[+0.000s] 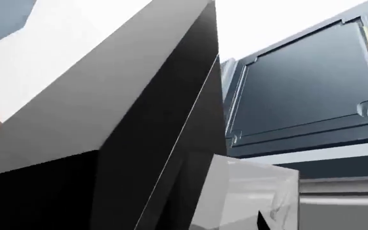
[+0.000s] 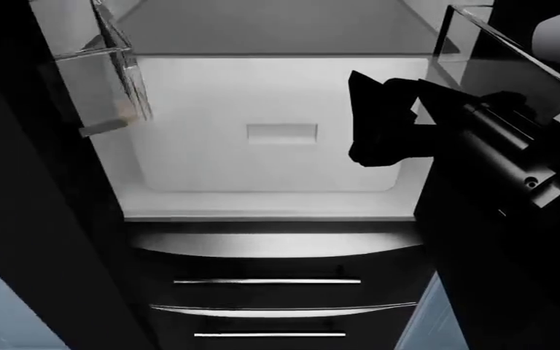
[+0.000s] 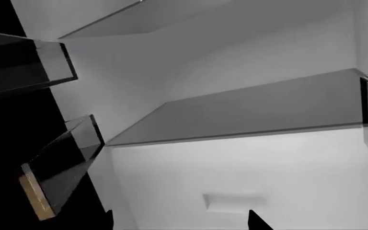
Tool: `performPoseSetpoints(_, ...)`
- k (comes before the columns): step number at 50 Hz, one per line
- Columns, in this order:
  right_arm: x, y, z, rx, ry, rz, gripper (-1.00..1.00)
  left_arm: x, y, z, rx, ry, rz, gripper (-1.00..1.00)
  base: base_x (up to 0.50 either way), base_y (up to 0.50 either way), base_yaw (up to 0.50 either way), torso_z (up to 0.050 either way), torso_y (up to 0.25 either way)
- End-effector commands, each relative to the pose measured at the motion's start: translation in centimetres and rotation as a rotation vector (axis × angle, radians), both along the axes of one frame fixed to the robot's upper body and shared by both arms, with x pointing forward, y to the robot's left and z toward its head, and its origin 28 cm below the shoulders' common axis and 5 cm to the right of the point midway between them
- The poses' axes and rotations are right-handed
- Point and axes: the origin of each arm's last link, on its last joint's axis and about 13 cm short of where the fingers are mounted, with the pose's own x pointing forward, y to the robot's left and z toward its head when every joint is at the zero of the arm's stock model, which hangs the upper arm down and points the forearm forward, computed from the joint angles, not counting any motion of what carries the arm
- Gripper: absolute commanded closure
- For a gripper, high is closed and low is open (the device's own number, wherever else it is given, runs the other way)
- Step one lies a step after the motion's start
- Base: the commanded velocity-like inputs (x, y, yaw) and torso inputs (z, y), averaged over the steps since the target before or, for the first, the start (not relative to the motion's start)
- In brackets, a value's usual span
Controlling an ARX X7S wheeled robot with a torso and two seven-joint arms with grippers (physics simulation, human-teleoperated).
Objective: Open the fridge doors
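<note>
Both fridge doors stand swung wide, baring the white interior. The left door carries a clear bin; the right door carries another bin. My right gripper hangs in front of the interior's right side, just inside the right door. In the right wrist view it is open, its tips far apart with nothing between them. The left wrist view shows a black door edge very close and one dark fingertip beside a clear bin; the other finger is hidden.
Two wide black drawers with horizontal silver handles sit below the interior. A grey shelf crosses the interior. A dark blue cabinet door lies beyond the left door. Left door bins jut out.
</note>
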Motion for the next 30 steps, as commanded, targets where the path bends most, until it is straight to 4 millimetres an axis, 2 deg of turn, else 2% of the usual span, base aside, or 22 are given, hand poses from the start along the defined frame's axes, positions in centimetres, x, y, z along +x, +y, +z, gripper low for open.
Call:
performPoseSetpoints(1,0.0,0.0,0.0,0.004,0.003,0.004,-1.00,0.1,9.8,1.4,-0.269,-0.056,0.459,-1.00,0.00,0.00,0.00,0.000,0.000)
performPoseSetpoints(9,0.1,0.1,0.1,0.005,0.007,0.006,-1.00,-0.7,12.5,1.7,-0.347,-0.064,0.622,-1.00,0.00,0.00,0.00,0.001,0.000)
performPoseSetpoints(23,0.1,0.1,0.0,0.002,0.009,0.010,-1.00,-2.0,15.4,2.1,-0.418,-0.071,0.810,-1.00,0.00,0.00,0.00,0.001,0.000)
performPoseSetpoints(30,0.1,0.2,0.0,-0.002,0.008,0.011,-1.00,-3.3,16.4,1.4,-0.442,-0.067,0.884,-1.00,0.00,0.00,0.00,0.000,0.000)
